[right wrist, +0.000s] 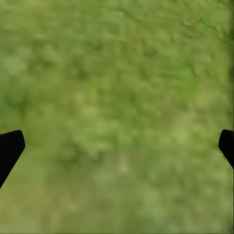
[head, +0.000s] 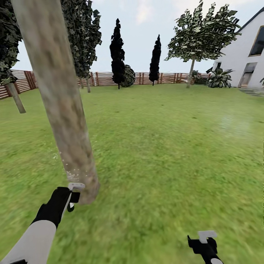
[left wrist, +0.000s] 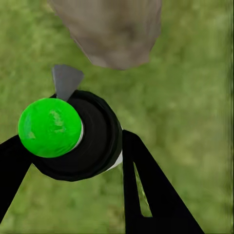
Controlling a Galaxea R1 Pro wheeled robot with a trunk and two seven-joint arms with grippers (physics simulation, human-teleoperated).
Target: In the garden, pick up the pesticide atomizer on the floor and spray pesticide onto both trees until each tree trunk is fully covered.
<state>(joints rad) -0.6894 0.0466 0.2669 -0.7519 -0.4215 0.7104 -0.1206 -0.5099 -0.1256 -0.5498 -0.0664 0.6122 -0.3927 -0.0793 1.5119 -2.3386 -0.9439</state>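
Green lawn (head: 165,146) all around. Left pincer (left wrist: 92,146) clamped on spray bottle (left wrist: 73,136), nozzle near big trunk (head: 62,110) just ahead. White specks (head: 71,170) low on bark. Best sweep spray slowly upward. Right pincer (right wrist: 117,146) wide apart, holding nothing.

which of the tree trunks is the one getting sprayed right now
The thick mottled trunk leaning through the near left, just ahead of the left gripper. White pesticide specks dot its base; the thinner trunks by the fence stand far off.
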